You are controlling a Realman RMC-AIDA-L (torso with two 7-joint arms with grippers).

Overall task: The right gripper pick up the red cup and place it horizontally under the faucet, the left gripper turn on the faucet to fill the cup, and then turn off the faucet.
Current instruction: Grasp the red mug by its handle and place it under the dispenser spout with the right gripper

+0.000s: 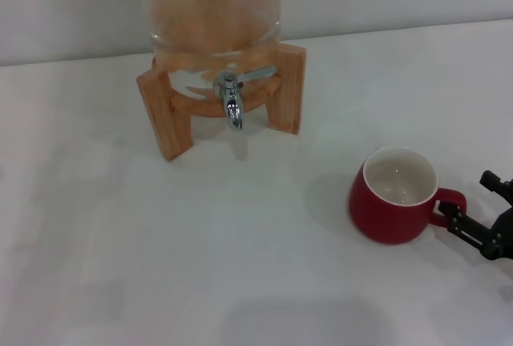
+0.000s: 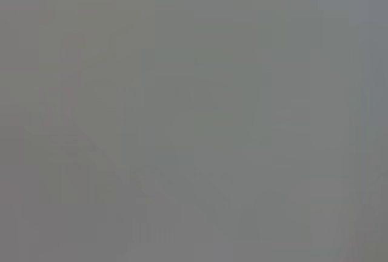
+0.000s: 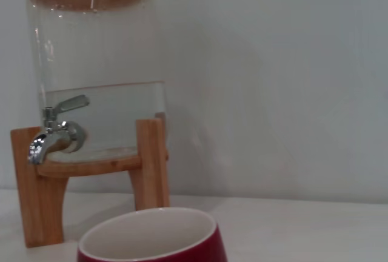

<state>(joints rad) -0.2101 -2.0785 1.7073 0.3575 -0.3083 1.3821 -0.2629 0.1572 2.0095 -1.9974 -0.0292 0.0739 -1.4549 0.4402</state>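
Low at table's right edge, right gripper [image 1: 463,219] jaws spread by red cup [image 1: 394,195] handle, faucet [image 1: 232,102] well apart.

Soft even light; faint shadows; left wrist view blank grey.

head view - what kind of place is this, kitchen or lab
Probably a staged test bench, not a kitchen: a bare white table against a plain wall, holding only a glass dispenser with faucet and a red cup.
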